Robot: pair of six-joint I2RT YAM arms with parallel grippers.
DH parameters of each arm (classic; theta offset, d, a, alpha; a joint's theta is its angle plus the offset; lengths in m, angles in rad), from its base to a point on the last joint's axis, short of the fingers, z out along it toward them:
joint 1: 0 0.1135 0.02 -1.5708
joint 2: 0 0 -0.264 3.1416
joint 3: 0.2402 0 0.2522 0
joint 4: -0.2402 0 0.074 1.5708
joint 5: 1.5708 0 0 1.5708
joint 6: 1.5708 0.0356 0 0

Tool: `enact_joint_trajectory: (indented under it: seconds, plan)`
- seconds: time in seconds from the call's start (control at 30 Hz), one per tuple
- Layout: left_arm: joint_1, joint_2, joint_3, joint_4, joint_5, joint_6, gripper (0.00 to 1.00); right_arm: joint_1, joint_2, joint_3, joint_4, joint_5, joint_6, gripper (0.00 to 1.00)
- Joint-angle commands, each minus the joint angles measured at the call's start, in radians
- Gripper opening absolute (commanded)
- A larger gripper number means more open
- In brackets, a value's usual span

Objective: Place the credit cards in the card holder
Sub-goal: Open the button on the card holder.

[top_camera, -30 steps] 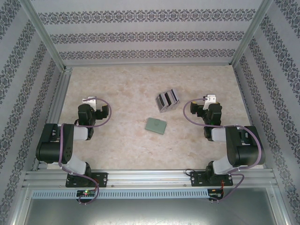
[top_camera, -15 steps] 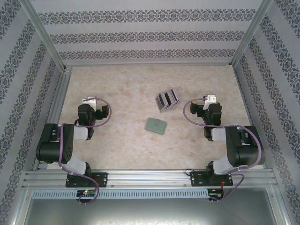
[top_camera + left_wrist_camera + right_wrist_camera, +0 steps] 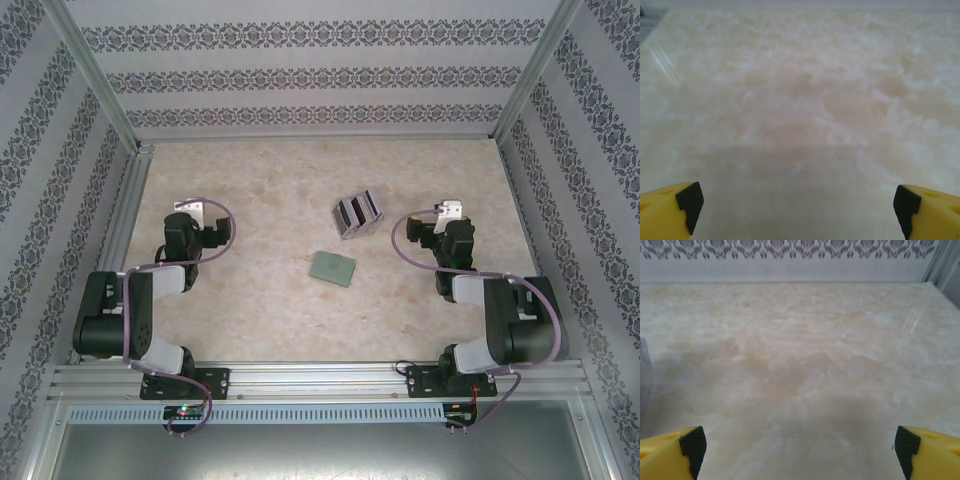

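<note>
A flat pale green piece lies at the table's middle. Just behind it stands the card holder (image 3: 357,213), with grey and dark stripes side by side. My left gripper (image 3: 196,208) hovers at the left, well away from both. In the left wrist view the left gripper (image 3: 796,212) is open, its yellow fingers (image 3: 670,212) wide apart over bare marble. My right gripper (image 3: 450,209) sits right of the card holder. In the right wrist view the right gripper (image 3: 797,450) is also open and holds nothing.
The marbled table (image 3: 270,180) is fenced by aluminium rails (image 3: 125,215) and patterned walls on three sides. A grey edge (image 3: 644,375) shows at the left border of the right wrist view. Both arm bases (image 3: 180,380) sit at the near rail.
My left arm has shifted: its wrist moved slightly away from the base and its elbow swung a little left. The right arm barely moved. The green piece and card holder stayed put.
</note>
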Motion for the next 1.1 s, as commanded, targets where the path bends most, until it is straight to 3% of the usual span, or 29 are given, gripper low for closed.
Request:
enact_joint_trajectory:
  seconds: [0.0,0.17,0.27,0.33,0.47,0.6,0.8,0.93,1.07]
  plan:
    - [-0.012,-0.098,0.027,-0.129,-0.028,-0.004,1.00,0.010,-0.123,0.036,-0.136,0.034,0.020,0.98]
    - [-0.010,-0.204,0.136,-0.419,-0.062,-0.211,0.99,-0.003,-0.231,0.166,-0.487,-0.022,0.212,0.98]
    - [-0.010,-0.168,0.229,-0.523,0.066,-0.262,0.99,-0.019,-0.220,0.206,-0.545,-0.152,0.307,0.98]
    - [-0.010,-0.125,0.266,-0.523,0.184,-0.297,0.99,-0.025,-0.186,0.252,-0.603,-0.282,0.337,0.98]
    - [-0.019,-0.060,0.293,-0.458,0.309,-0.396,1.00,0.005,-0.120,0.329,-0.743,-0.403,0.391,0.97]
    - [-0.080,-0.009,0.326,-0.451,0.305,-0.418,1.00,0.104,-0.099,0.435,-0.995,-0.343,0.332,0.96]
    - [-0.178,0.070,0.363,-0.438,0.312,-0.429,1.00,0.276,-0.060,0.589,-1.319,-0.276,0.268,0.84]
    - [-0.222,0.088,0.352,-0.400,0.326,-0.424,1.00,0.424,-0.006,0.626,-1.415,-0.198,0.281,0.80]
    - [-0.242,0.092,0.343,-0.400,0.327,-0.399,1.00,0.480,0.067,0.675,-1.465,-0.162,0.305,0.71]
